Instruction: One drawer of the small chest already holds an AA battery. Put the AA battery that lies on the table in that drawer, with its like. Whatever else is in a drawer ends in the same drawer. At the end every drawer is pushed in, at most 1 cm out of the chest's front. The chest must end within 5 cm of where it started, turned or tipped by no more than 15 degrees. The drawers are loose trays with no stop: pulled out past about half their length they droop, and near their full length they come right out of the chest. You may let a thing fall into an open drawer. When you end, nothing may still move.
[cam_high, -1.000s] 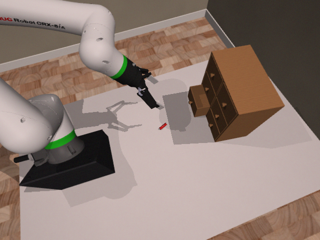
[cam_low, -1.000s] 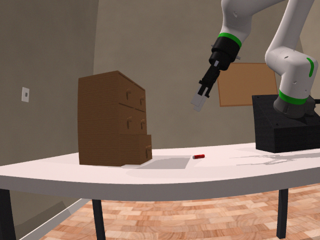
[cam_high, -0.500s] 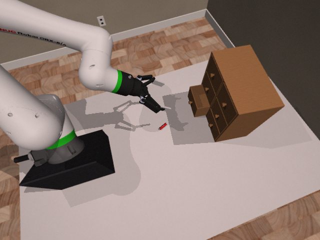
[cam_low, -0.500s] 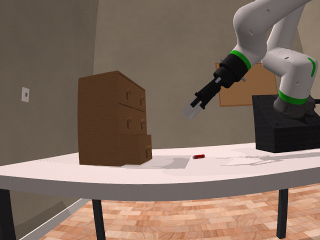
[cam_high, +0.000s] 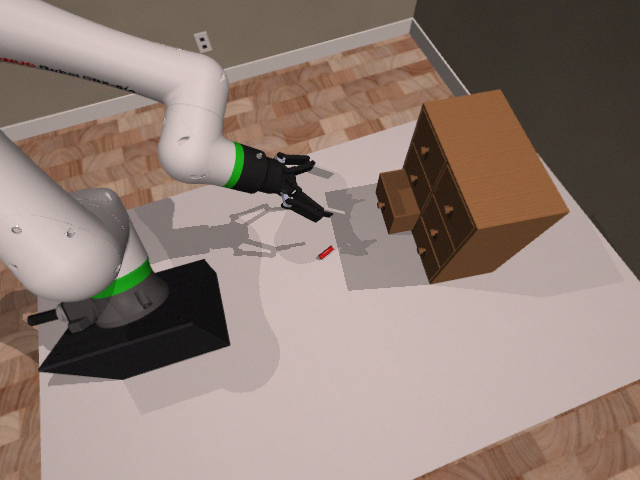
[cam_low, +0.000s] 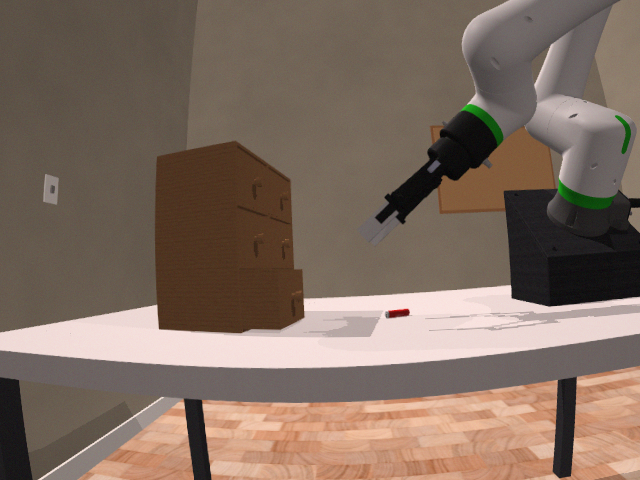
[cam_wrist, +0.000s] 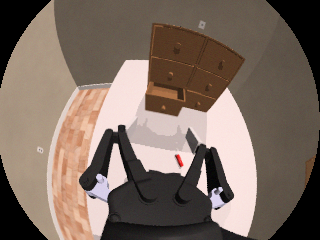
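I have the gripper (cam_high: 316, 190) up in the air with its fingers spread wide and nothing between them, tilted down toward the chest (cam_high: 483, 180). The red AA battery (cam_high: 325, 252) lies flat on the table (cam_high: 361, 392) just below the fingertips and toward the near edge. Its long axis runs diagonally, one end aimed at the chest's pulled-out bottom drawer (cam_high: 397, 202).
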